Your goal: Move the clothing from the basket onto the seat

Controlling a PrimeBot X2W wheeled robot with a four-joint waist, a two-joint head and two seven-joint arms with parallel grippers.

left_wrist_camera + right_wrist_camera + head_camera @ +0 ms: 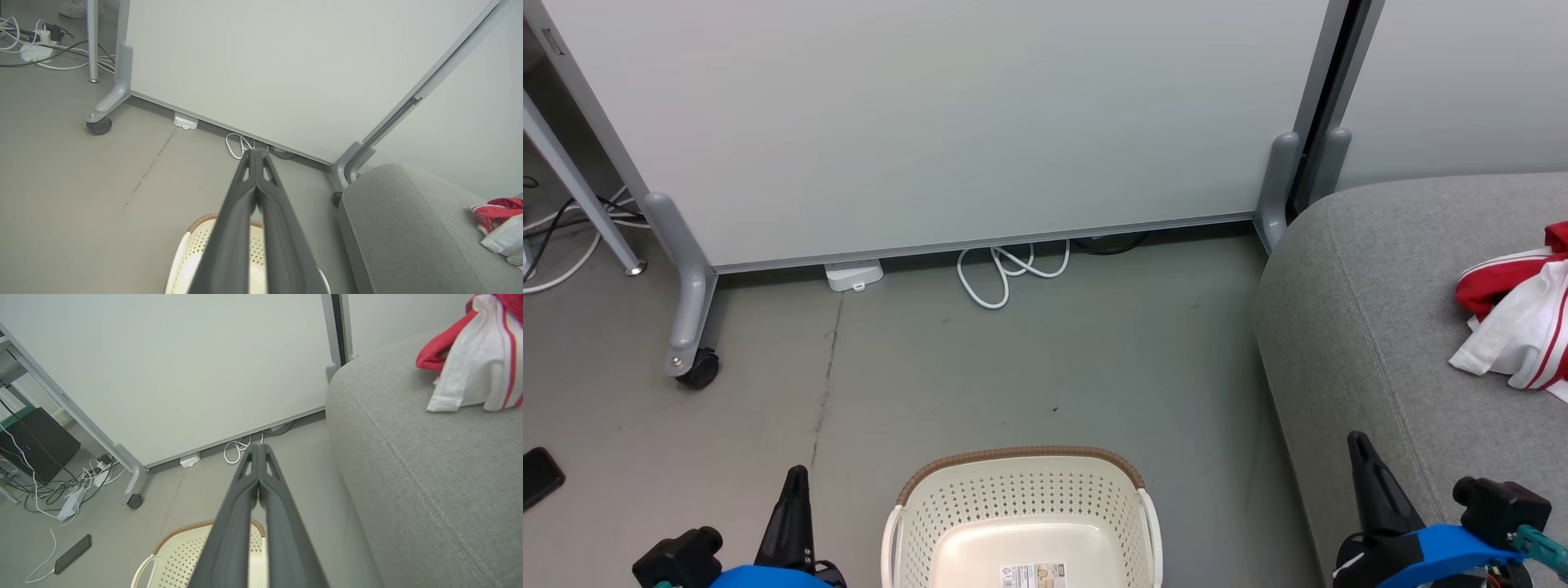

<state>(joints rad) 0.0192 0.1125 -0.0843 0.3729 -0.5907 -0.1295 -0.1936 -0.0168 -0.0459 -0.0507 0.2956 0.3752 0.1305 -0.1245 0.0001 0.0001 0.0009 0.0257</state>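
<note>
The basket (1021, 498) looks like smooth cream plastic with a slight sheen, punched with holes. Its rim is brown with a woven texture, and a paper label (1033, 574) sits on its bottom. The seat (1372, 327) is matt grey cloth, coarse-woven, with stitched seams. The clothing (1515, 318) is soft, creased red and white fabric. My left gripper (796, 478) and my right gripper (1357, 445) look matt, dark and smooth, like plastic. The floor (1029, 367) is dull, smooth grey.

Blue wrists (1445, 547), dark tapered fingers (1372, 482)
</note>
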